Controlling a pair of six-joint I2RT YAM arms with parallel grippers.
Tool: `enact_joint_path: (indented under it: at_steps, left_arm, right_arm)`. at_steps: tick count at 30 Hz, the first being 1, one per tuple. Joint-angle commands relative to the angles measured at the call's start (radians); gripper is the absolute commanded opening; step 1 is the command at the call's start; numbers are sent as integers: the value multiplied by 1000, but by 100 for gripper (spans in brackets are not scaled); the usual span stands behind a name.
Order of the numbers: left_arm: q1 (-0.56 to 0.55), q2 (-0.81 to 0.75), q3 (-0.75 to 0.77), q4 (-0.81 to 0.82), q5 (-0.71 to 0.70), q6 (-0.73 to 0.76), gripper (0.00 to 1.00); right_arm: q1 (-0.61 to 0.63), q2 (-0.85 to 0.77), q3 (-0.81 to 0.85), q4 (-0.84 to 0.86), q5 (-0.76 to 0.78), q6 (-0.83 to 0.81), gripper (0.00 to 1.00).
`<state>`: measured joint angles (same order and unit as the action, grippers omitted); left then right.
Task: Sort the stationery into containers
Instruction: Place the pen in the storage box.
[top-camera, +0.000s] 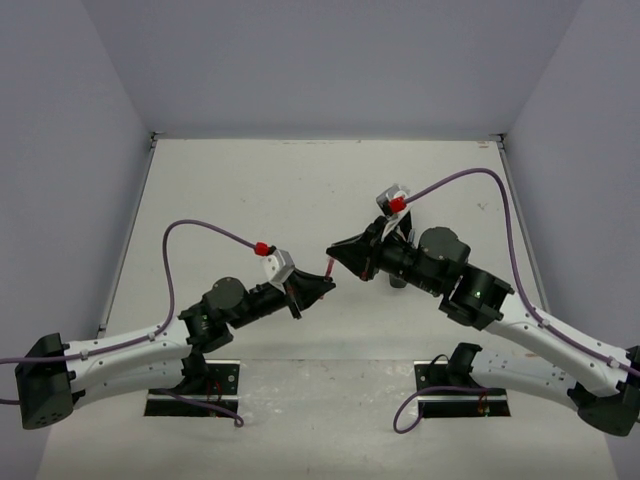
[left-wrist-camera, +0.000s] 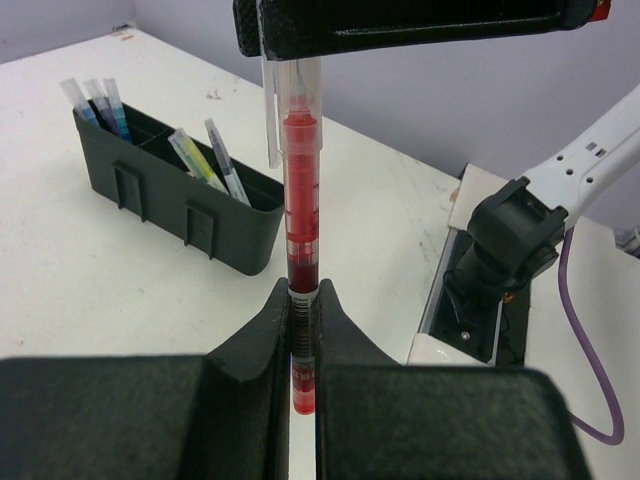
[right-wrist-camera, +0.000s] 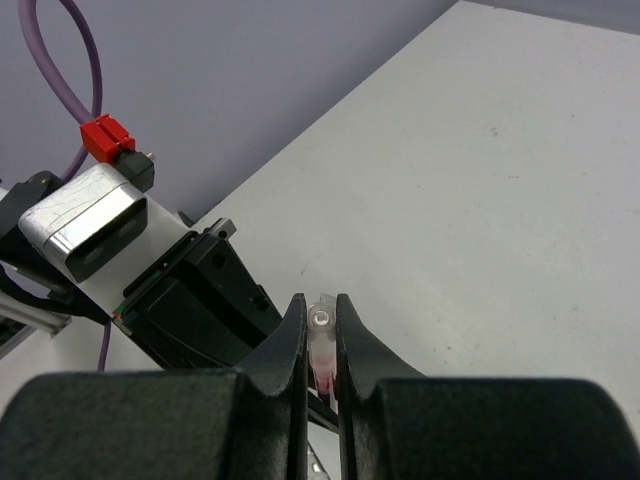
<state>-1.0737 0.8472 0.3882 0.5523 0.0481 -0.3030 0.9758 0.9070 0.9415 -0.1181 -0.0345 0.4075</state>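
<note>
A red pen (left-wrist-camera: 302, 230) with a clear cap is held in the air between both grippers. My left gripper (left-wrist-camera: 303, 312) is shut on its lower barrel. My right gripper (right-wrist-camera: 320, 322) is shut on the clear cap end (right-wrist-camera: 322, 335). In the top view the two grippers, left (top-camera: 318, 284) and right (top-camera: 342, 257), meet tip to tip above the table's middle, with the pen (top-camera: 328, 270) between them. The black organiser tray (left-wrist-camera: 240, 235) stands on the table, holding blue pens (left-wrist-camera: 108, 105), a yellow-green pen (left-wrist-camera: 192, 157) and a grey pen (left-wrist-camera: 226, 160).
In the top view my right arm (top-camera: 440, 265) covers the tray. The right arm's base (left-wrist-camera: 505, 240) and its mounting plate are at the table's near edge. Purple cables (top-camera: 200, 232) loop above both wrists. Walls enclose the white table (top-camera: 250, 180).
</note>
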Motion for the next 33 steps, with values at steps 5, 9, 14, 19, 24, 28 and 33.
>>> enact_joint_path:
  at_steps: [5,9,14,19,24,28,33]
  left_arm:
    - [-1,-66,133,-1,-62,73,0]
    - [0,-66,229,-61,-64,99,0]
    - [3,-49,237,-41,-4,83,0]
    - [1,-20,168,-20,80,74,0]
    - [-3,24,92,-11,126,43,0]
    - [-5,17,46,5,124,28,0]
    - [-5,16,30,-13,81,33,0]
  right_arm:
    - [4,3,-213,88,-28,76,0]
    - [4,25,-274,111,-75,124,0]
    - [5,-5,-242,110,-94,127,0]
    - [4,-5,-174,95,-79,113,30]
    - [4,2,-111,85,-53,93,38]
    - [4,-5,-84,77,-29,77,34]
    - [4,-45,-79,63,-11,64,35]
